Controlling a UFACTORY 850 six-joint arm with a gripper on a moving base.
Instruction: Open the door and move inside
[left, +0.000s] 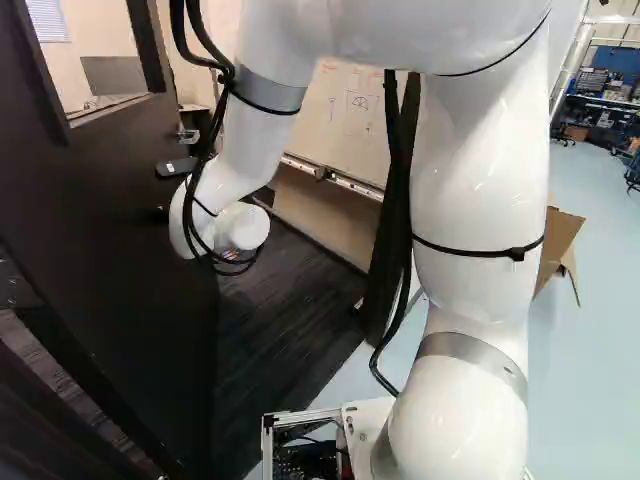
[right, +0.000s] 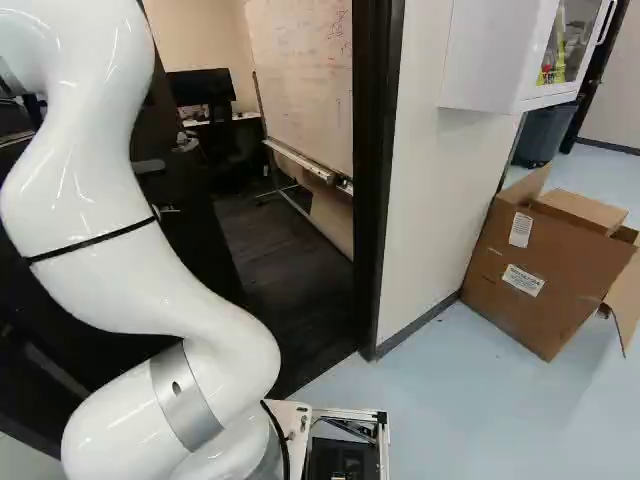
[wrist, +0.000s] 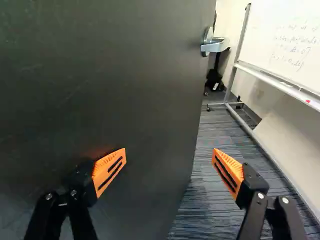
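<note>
Tool (wrist: 169, 170): wide, no grip
Black door (wrist: 115, 80): ajar, alongside/ahead; push slow w/ nr side
Lever handle (wrist: 215, 46): ahead, don't snag

No words or numbers can be read for certain. Handwritten lines (wrist: 292, 62) stand on the large white, metal-framed whiteboard (wrist: 265, 32), too small to make out. To its right in the right base view, two white paper labels (right: 523, 280) on the brown, open cardboard box (right: 560, 310) bear print, also illegible.

The bent arm (left: 480, 180) reaches ahead, its fingers (wrist: 110, 170) spread wide apart.
</note>
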